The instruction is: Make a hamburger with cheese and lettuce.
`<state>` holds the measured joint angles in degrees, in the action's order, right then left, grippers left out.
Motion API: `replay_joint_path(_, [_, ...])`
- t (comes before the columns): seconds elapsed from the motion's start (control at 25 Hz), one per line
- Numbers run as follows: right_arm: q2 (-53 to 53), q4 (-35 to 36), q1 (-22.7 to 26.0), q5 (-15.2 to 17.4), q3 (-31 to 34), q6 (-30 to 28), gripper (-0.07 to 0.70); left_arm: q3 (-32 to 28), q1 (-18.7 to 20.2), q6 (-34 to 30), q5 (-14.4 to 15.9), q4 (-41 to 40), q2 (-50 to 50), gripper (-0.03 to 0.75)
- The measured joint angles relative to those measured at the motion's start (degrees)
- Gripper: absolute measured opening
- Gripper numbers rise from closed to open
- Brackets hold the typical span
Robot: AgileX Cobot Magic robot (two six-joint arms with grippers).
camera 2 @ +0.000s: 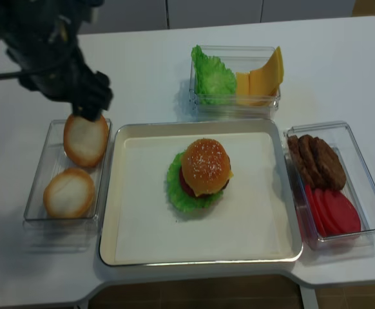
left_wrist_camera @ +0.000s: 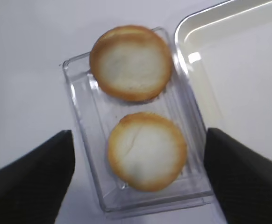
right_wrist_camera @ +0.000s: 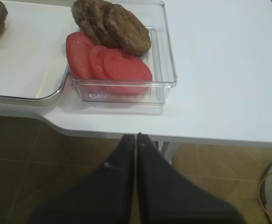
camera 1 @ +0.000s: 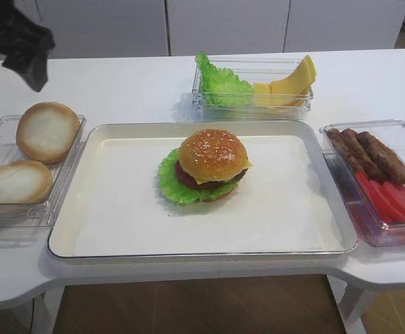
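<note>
On the tray sits the hamburger; left gripper jaws apart over bun halves, right gripper jaws together.

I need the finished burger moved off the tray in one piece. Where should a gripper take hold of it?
Judging by its stacked layers, grip the hamburger low across the patty and bottom bun, coming from above, jaws straddling opposite sides; the top bun alone could lift off.
</note>
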<state>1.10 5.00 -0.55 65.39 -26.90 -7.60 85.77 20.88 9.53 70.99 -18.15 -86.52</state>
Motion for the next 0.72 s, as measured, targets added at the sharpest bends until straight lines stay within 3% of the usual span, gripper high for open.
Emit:
replay_joint_path(0.48, [0.00,0.00,0.00,0.00,0.00,0.00,0.024,-19.64,-14.06,-1.13,0.00,1.25,16.95,0.646])
replay_joint_path(0.72, [0.00,0.00,0.00,0.00,0.00,0.00,0.024,-28.40,-16.85,-1.48,0.02,1.34,27.21,0.641])
